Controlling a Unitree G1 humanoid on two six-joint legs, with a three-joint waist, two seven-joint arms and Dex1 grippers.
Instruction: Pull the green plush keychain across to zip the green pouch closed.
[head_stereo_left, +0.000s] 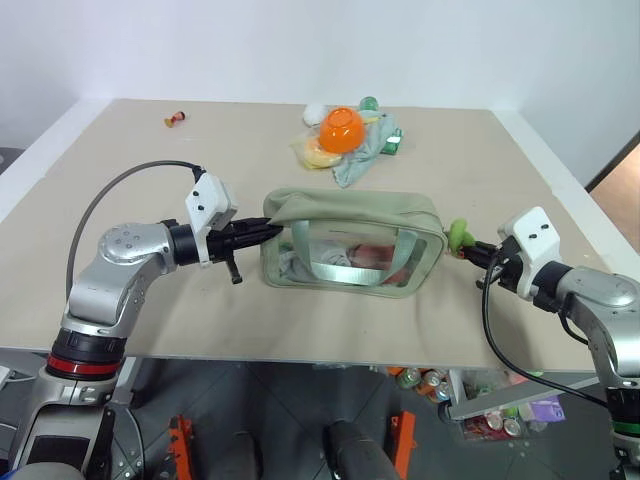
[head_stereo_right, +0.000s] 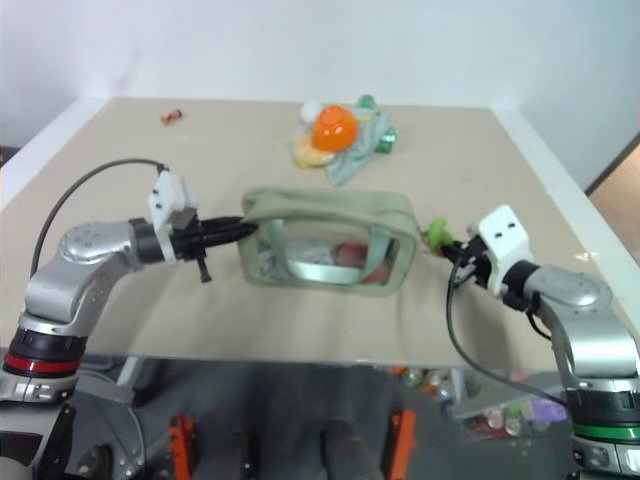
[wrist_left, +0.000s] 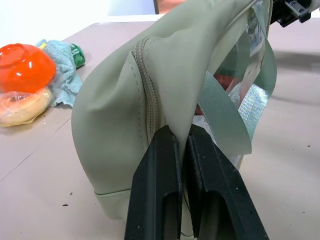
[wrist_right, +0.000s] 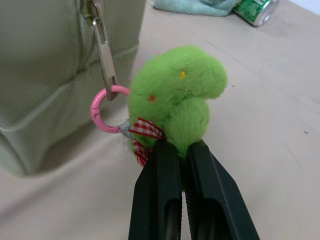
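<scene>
We have the green pouch (head_stereo_left: 350, 240) lying on the table (head_stereo_left: 150, 150) with its long axis running left to right across the scene, the zipper line along its top; our left gripper (head_stereo_left: 262, 231) is clenched on the fabric at the pouch's left end, pinning that corner, and in the left wrist view the 2 black fingers (wrist_left: 160, 195) squeeze the cloth just beside the zipper seam.

At the opposite end, our right gripper (wrist_right: 181, 150) is clenched on the green plush keychain (wrist_right: 177, 95), which hangs off the pouch's right end, just clear of the fabric; a pink ring (wrist_right: 105, 110) joins the charm to the metal zipper pull (wrist_right: 102, 50), and that pull sits at the pouch's right corner.

So the keychain lies to the right of the pouch, in line with the long axis, and the right arm is the one on it, the left arm well apart at the other end; we judge the zipper to be already drawn to the right end or very nearly so, though the seam's full length is not plain to us; any pull left must follow the axis rightward, away from the left anchor.

Far on the table an orange bowl (head_stereo_left: 340, 128) rests on a pale cloth (head_stereo_left: 365, 155).
</scene>
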